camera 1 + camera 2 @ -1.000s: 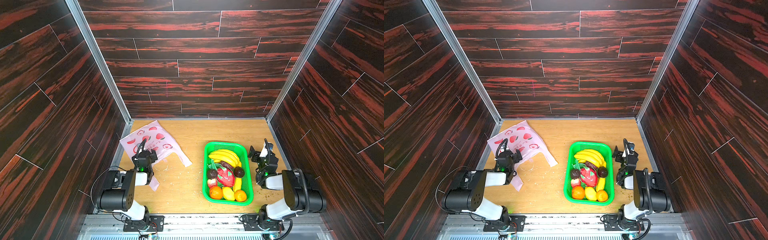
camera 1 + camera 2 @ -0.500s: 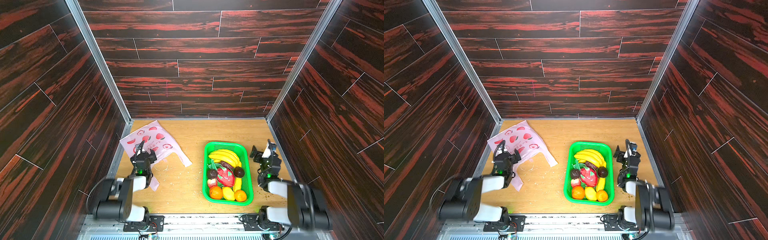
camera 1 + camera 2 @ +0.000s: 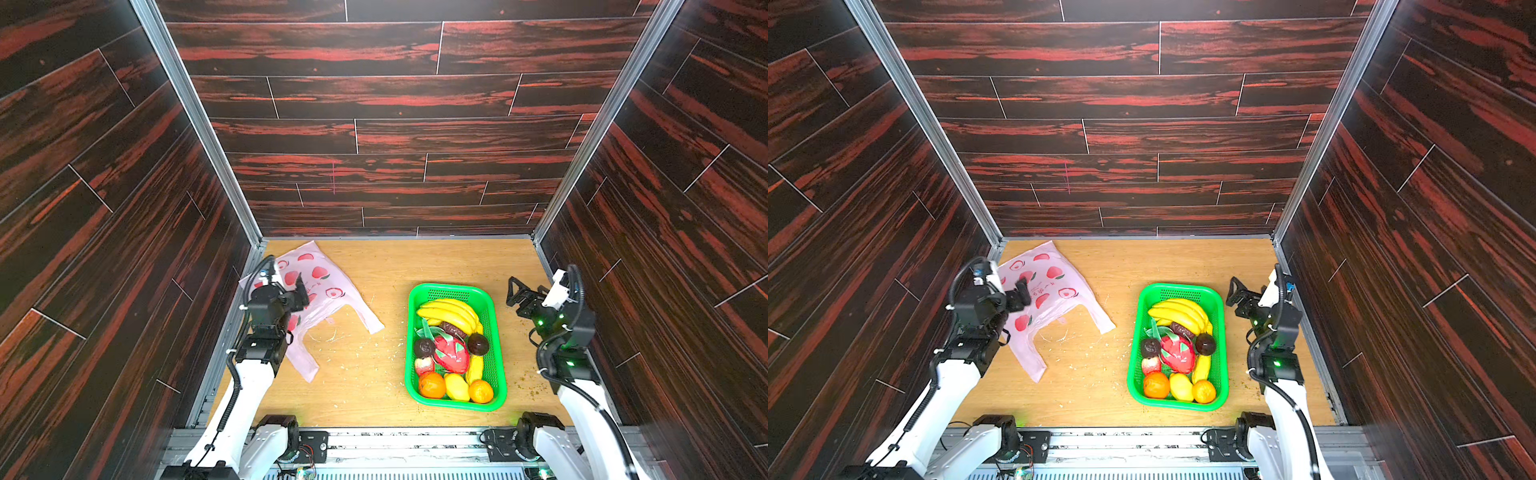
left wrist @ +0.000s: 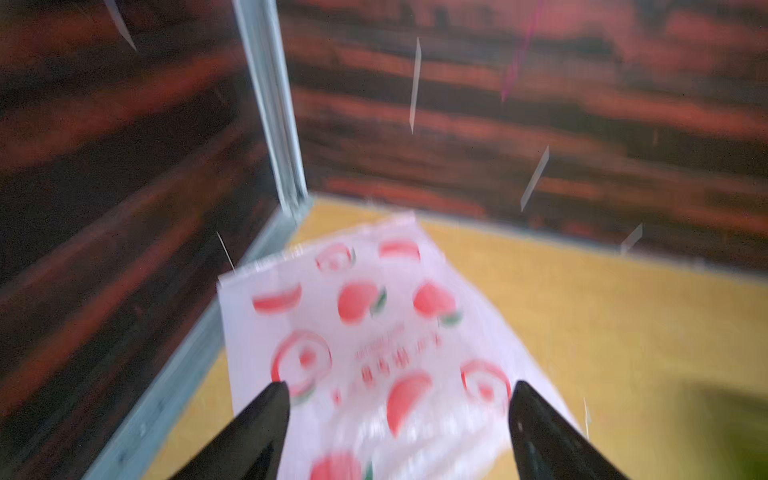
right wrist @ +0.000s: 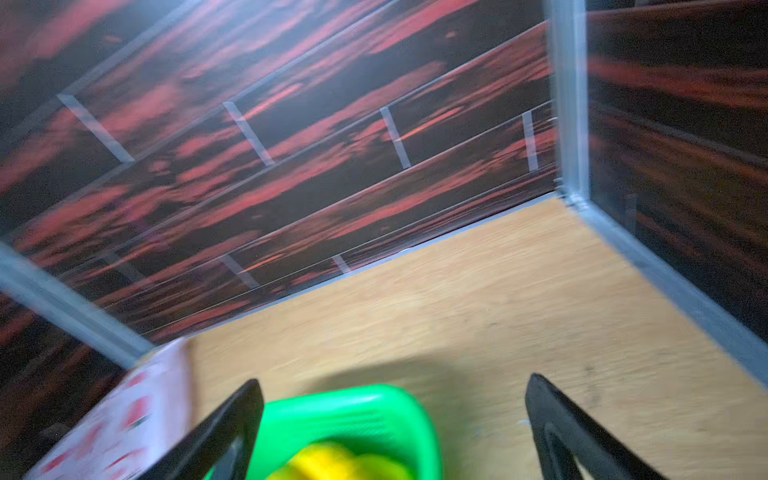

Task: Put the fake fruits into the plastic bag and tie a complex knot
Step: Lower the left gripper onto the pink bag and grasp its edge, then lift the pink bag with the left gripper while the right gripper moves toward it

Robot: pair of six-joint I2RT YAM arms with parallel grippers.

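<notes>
1x bag (image 3: pixel 322 286), 1x basket (image 3: pixel 409 332), 2x oranges (image 3: pixel 432 385)

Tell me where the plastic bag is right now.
In both top views the plastic bag lies flat on the table's left side near the back-left corner, under the left gripper, with the green basket to its right.

Bag (image 3: pixel 320 286) under left hand (image 4: pixel 401 384): whitish-pink, red peach prints, green leaves, red text. Basket (image 3: pixel 451 287) by right hand (image 5: pixel 395 380): bright green, perforated. Bananas (image 3: pixel 451 311), lemon (image 3: pixel 456 386) yellow; oranges (image 3: pixel 432 384) orange; dragon fruit (image 3: pixel 453 353) red-pink, green tips; round fruits (image 3: pixel 424 347) dark brown. Desk (image 3: pixel 415 266) light wood grain. Walls (image 3: pixel 374 104) dark planks, red streaks. Hands black.
</notes>
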